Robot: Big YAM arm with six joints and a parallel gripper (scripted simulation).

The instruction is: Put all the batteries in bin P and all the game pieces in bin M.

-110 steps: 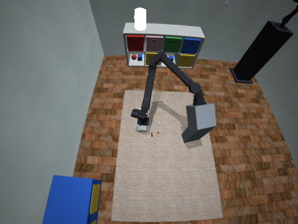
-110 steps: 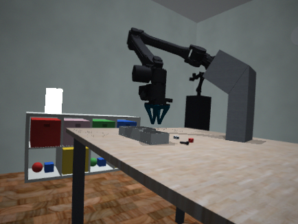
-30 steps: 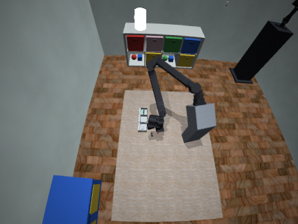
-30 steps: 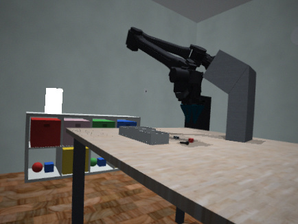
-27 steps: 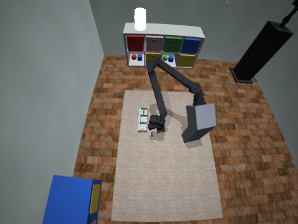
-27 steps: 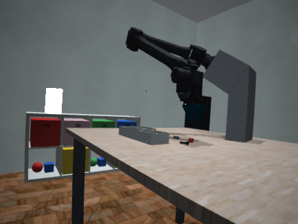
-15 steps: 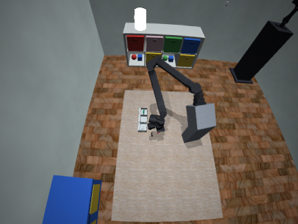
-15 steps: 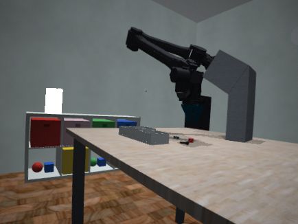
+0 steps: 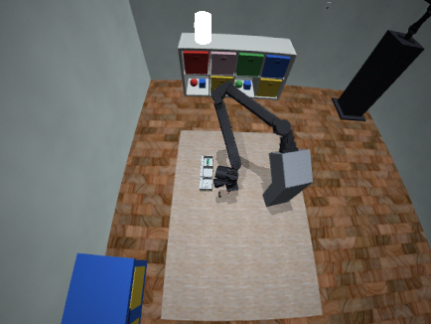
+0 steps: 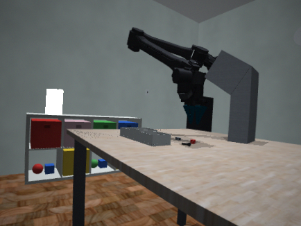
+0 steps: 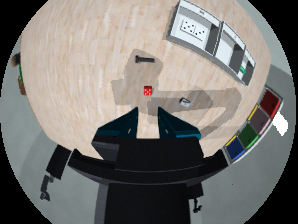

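A small red die (image 11: 148, 91) (image 10: 193, 141) lies on the table just ahead of my gripper. A small black piece (image 11: 141, 60) (image 10: 185, 143) lies a little beyond it, and a small grey thing (image 11: 185, 102) lies to its right. A row of grey bins (image 9: 201, 174) (image 10: 145, 136) (image 11: 174, 23) stands ahead of my gripper and to its right; their letters are too small to read. The far bin holds something green (image 11: 244, 68). My gripper (image 11: 148, 110) (image 10: 195, 122) (image 9: 225, 182) hangs well above the table over the die, fingers part-way open with nothing between them.
The arm's grey stand (image 9: 290, 176) (image 10: 239, 100) is on the table's right side. A white shelf with coloured boxes (image 9: 237, 65) (image 10: 83, 145) stands behind the table. A blue cabinet (image 9: 104, 290) is at the front left and a black pillar (image 9: 377, 75) at the back right.
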